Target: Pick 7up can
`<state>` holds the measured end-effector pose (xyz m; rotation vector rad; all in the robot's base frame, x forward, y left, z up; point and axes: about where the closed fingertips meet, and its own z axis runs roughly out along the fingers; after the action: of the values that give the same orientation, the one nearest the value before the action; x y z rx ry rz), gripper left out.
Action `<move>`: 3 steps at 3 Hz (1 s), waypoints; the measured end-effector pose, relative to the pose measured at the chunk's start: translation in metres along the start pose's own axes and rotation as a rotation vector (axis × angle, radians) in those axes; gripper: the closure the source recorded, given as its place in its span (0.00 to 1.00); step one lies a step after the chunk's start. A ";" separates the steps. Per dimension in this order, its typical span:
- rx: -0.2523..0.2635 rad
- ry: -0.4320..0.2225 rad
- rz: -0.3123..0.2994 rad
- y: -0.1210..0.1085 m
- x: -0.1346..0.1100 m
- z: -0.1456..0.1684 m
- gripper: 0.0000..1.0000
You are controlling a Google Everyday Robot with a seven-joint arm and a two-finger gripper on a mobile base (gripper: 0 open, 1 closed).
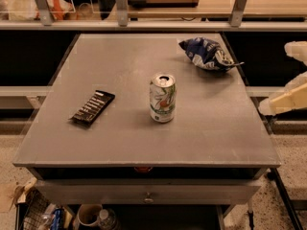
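Near the middle of the worktop (120, 66), slightly toward its front edge, the 7up can (162, 97) stands upright, its long axis vertical. Beyond the worktop's right edge the gripper (280, 78) hangs with its two pale fingers (287, 99) spread apart. The can lies well apart from them, to their left. The picture's border cuts off the upper finger and hides the arm.
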<state>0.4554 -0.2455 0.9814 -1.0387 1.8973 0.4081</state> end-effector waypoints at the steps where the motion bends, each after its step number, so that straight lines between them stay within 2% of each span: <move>1: -0.046 -0.070 0.010 0.016 -0.003 0.035 0.00; 2: -0.046 -0.070 0.010 0.016 -0.003 0.035 0.00; 3: -0.055 -0.077 -0.008 0.021 -0.005 0.050 0.00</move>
<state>0.4673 -0.1988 0.9561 -1.0514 1.8223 0.4914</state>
